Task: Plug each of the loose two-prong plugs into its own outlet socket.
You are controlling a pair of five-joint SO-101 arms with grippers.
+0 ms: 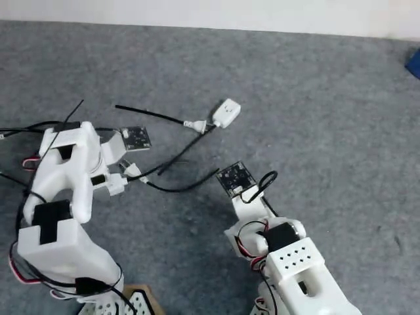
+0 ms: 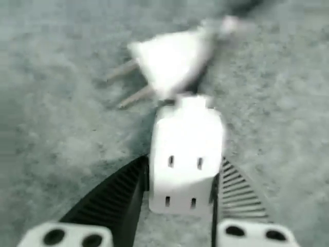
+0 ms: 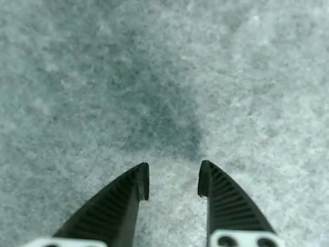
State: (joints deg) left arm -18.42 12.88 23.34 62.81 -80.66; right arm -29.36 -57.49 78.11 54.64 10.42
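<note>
I work over a grey carpet (image 1: 328, 131) with a short, mottled nap, which covers the whole surface in front of me. Along its far edge runs a plain pale strip (image 1: 262, 12); I cannot tell whether it is wall or floor. On my right, near that far edge, a corner of something blue (image 1: 415, 64) pokes in, and I cannot make out what it is. At the near edge, on my left, lies a piece of light wooden board (image 1: 143, 289). A soft dark shadow (image 3: 164, 123) falls across the carpet.
</note>
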